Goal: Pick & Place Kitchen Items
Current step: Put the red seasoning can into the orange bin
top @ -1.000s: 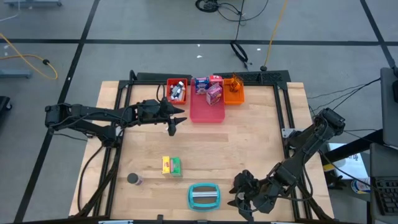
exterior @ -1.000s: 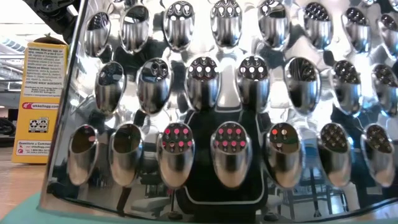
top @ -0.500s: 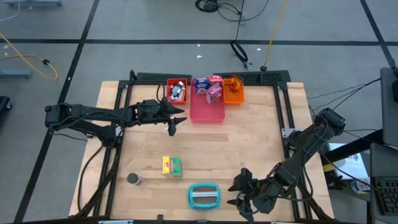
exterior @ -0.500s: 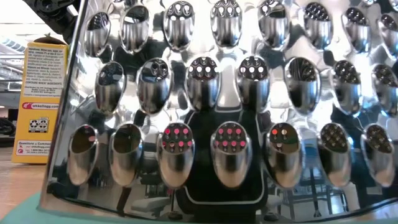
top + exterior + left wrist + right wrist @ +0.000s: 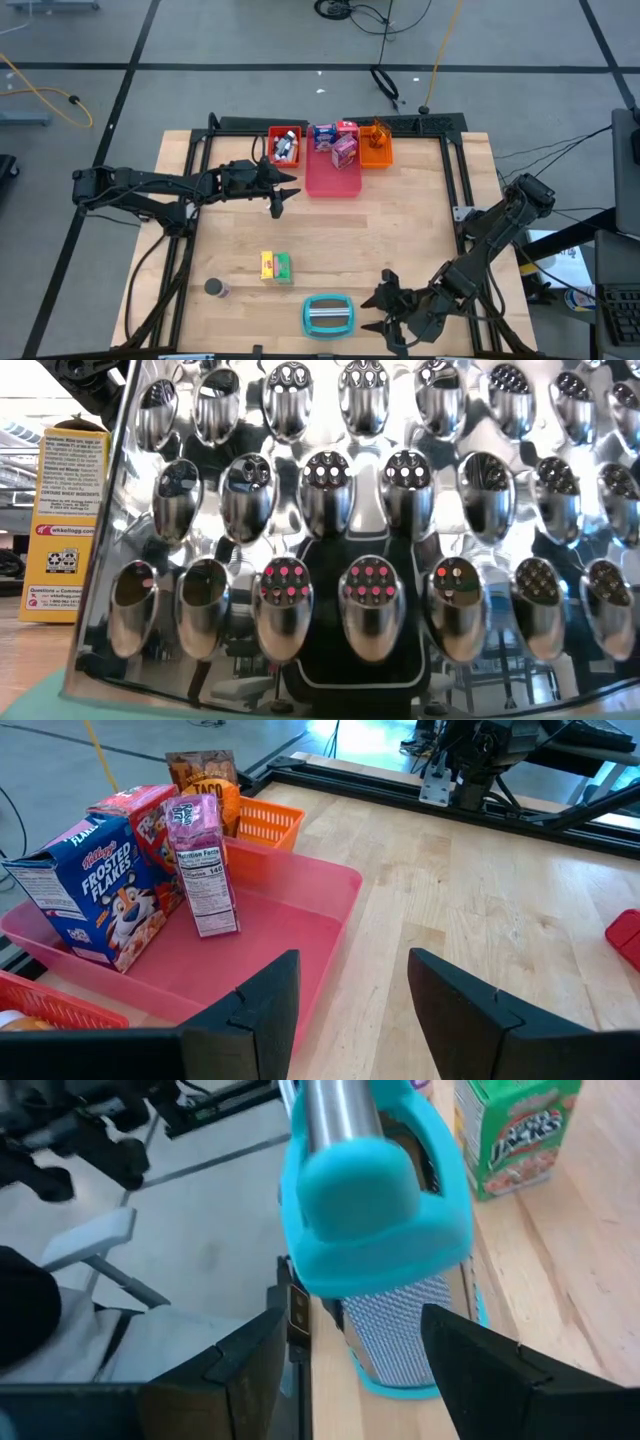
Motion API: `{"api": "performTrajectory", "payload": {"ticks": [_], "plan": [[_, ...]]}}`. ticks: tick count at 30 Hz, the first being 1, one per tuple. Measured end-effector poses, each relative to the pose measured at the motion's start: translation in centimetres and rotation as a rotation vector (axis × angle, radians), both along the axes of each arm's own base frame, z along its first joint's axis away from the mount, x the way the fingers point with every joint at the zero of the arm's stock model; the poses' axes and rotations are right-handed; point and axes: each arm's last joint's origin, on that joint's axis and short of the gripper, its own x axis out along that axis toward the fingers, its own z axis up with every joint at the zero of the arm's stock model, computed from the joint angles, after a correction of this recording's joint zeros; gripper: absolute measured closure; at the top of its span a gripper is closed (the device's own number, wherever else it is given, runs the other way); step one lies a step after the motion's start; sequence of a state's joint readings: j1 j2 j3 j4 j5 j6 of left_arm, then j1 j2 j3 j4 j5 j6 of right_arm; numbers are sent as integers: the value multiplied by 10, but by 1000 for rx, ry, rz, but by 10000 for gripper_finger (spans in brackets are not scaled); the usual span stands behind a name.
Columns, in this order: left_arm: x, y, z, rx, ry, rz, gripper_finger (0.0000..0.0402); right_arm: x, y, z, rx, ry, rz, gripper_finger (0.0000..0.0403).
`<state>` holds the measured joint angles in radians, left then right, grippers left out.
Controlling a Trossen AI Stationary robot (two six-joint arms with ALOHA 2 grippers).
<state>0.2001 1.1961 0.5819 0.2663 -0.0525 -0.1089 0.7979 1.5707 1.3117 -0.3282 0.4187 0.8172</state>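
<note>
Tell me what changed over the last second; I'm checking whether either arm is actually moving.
The right gripper crept along the near edge toward the teal grater, fingers open and empty; nothing was taken hold of or let go. The left gripper stayed open beside the pink tray, and the boxes and the grater kept their places.

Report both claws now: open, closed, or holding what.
Left claw: open, empty, by the pink plastic tray.
Right claw: open, empty, facing the teal-and-grey metal grater without gripping it.
</note>
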Motion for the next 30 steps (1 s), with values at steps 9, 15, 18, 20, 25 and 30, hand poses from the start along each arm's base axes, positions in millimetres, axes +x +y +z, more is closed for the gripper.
{"api": "performTrajectory", "payload": {"ticks": [9, 15, 18, 20, 25, 30], "plan": [[0, 0, 0, 0, 0, 0, 215, 0, 1, 0, -13, -9, 12, 179], [0, 0, 0, 0, 0, 0, 215, -2, -2, -3, 13, 29, -64, 179], [0, 0, 0, 0, 0, 0, 215, -2, -3, -4, 22, 41, -79, 177], [0, 0, 0, 0, 0, 0, 215, -2, -3, -4, 11, 38, -75, 169], [0, 0, 0, 0, 0, 0, 215, -4, -6, -7, -12, 57, -130, 122], [0, 0, 0, 0, 0, 0, 215, -4, -7, -8, 21, 70, -168, 74]]}}
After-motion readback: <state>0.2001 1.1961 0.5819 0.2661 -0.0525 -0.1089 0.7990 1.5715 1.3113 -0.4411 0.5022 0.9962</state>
